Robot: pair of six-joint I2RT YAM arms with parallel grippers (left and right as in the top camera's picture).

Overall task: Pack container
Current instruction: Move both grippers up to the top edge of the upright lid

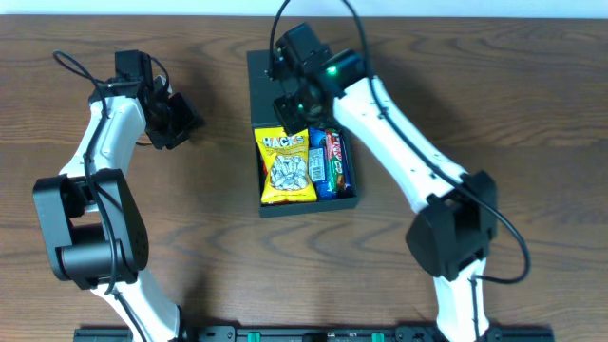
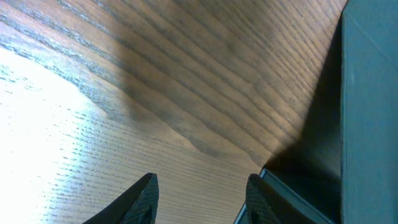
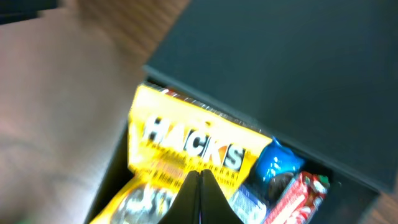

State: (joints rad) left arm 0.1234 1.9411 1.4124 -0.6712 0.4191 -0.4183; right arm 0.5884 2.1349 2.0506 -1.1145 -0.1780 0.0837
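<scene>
The dark teal container (image 1: 269,208) lies open at the table's middle, its flap lid (image 1: 260,90) folded back toward the far side. Inside lie a yellow HACKS packet (image 1: 288,169), a blue packet (image 1: 323,171) and a red bar (image 1: 339,157). My right gripper (image 1: 294,114) hovers over the box's far end, shut and empty; in the right wrist view (image 3: 199,186) its fingers are pressed together above the HACKS packet (image 3: 186,149), with the lid (image 3: 280,74) behind. My left gripper (image 1: 180,123) is open and empty, left of the box; its wrist view (image 2: 202,199) shows the box wall (image 2: 370,112) at right.
Brown wood table (image 1: 57,299) surrounds the box. Both arm bases stand at the near edge.
</scene>
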